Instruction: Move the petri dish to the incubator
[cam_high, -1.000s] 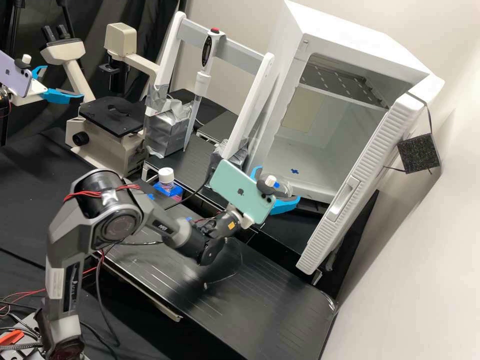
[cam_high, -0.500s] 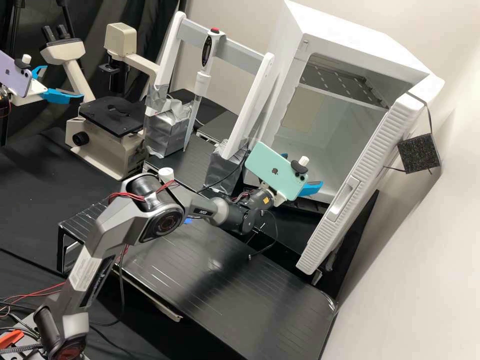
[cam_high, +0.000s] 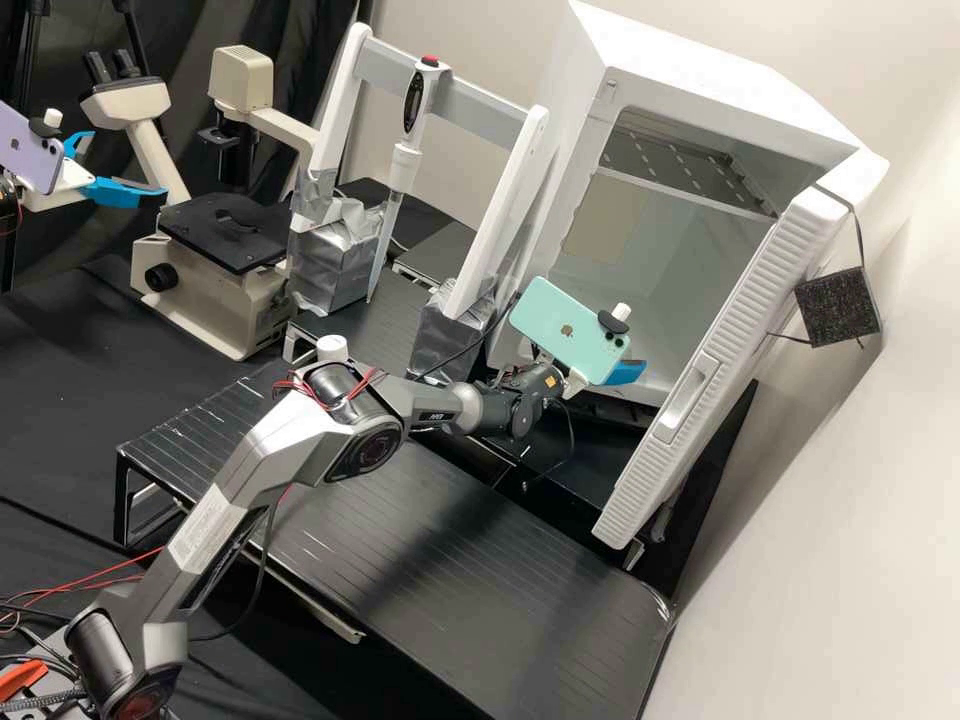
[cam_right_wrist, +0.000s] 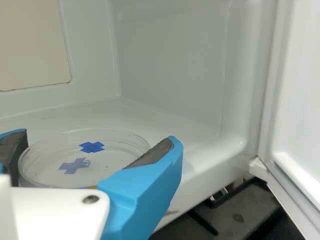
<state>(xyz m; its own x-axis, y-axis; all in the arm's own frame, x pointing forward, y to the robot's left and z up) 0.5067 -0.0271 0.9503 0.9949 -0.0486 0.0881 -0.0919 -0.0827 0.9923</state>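
The tool (cam_high: 626, 372) is at the open front of the big white incubator (cam_high: 700, 90). In the wrist view, the tool (cam_right_wrist: 97, 136) pinches the round, clear petri dish (cam_right_wrist: 111, 162), with one blue finger at each side of it. I can't tell if the dish touches the floor of the incubator. A blue cross (cam_right_wrist: 92, 147) shows through the dish, between the fingers, and a paler blue cross shows there too. A mint green phone (cam_high: 570, 330) sits on top of the tool. The incubator door (cam_high: 715, 375) is wide open, near the tool. Farther from the tool are a pipette (cam_high: 403, 165) in a stand and a microscope (cam_high: 215, 300). The black worktop (cam_high: 490, 570) is lower than the tool.
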